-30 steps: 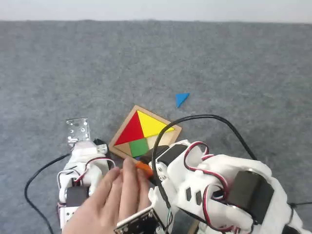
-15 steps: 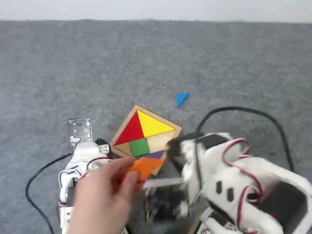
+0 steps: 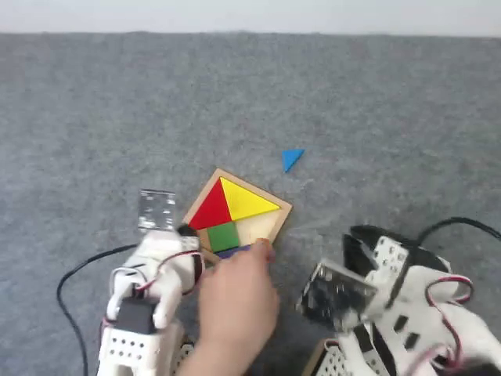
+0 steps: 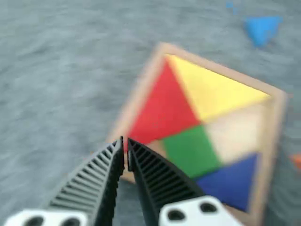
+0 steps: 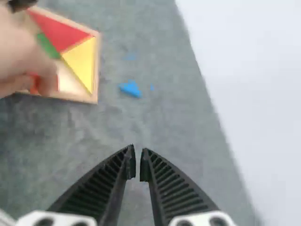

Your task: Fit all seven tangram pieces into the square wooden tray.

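The tray lies just ahead of the closed left fingers.

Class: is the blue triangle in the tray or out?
Out. The blue triangle lies on the grey mat, apart from the tray.

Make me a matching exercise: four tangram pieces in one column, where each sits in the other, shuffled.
1 red triangle
2 yellow triangle
3 green square
4 light blue triangle

A on the carpet, outside the tray
B in the tray, against the dark blue piece
C in the tray, nearest the left gripper
D in the tray, facing the loose piece

Pairs: 1-C, 2-D, 3-B, 4-A
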Tool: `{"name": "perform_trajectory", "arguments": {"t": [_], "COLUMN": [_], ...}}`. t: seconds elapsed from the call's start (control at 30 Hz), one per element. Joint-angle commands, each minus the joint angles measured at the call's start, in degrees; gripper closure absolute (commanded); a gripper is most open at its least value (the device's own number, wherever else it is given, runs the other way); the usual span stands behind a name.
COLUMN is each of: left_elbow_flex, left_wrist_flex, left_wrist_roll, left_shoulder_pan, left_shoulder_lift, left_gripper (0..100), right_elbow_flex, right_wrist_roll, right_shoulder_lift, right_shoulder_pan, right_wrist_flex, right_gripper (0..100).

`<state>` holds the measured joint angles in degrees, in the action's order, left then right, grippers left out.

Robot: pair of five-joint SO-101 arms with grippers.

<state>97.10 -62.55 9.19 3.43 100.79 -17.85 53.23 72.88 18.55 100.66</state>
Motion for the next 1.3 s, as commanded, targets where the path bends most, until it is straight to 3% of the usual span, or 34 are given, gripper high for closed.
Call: {"name": "perform_trajectory", "arguments": {"t": [0.0, 0.13, 0.33, 0.47, 1.27], "left_elbow_flex": [-0.57, -0.66, -0.66, -0.66, -0.66], "left_wrist_flex": [-0.62, -0.62, -10.73, -10.2, -10.02], "left_wrist_roll": [0.0, 0.0, -0.09, 0.0, 0.0], "left_shoulder_pan": [12.4, 17.14, 17.32, 17.32, 17.32], "left_shoulder_lift": [1.93, 3.96, 3.87, 3.87, 3.69], "left_gripper": [99, 99, 99, 99, 99], "right_elbow_flex": [-7.03, -13.27, -13.45, -13.45, -26.02], "right_wrist_roll": [-2.2, -5.1, -10.55, -14.51, -17.67], "right_shoulder_lift": [0.13, 0.66, 0.66, 0.66, 17.71], "right_shoulder_pan": [-6.9, -4.26, 3.65, 6.46, 6.9], "right_wrist_flex": [1.01, 0.48, 0.4, 0.04, -2.86], "right_gripper": [99.1, 99.1, 99.1, 99.1, 99.1]}}
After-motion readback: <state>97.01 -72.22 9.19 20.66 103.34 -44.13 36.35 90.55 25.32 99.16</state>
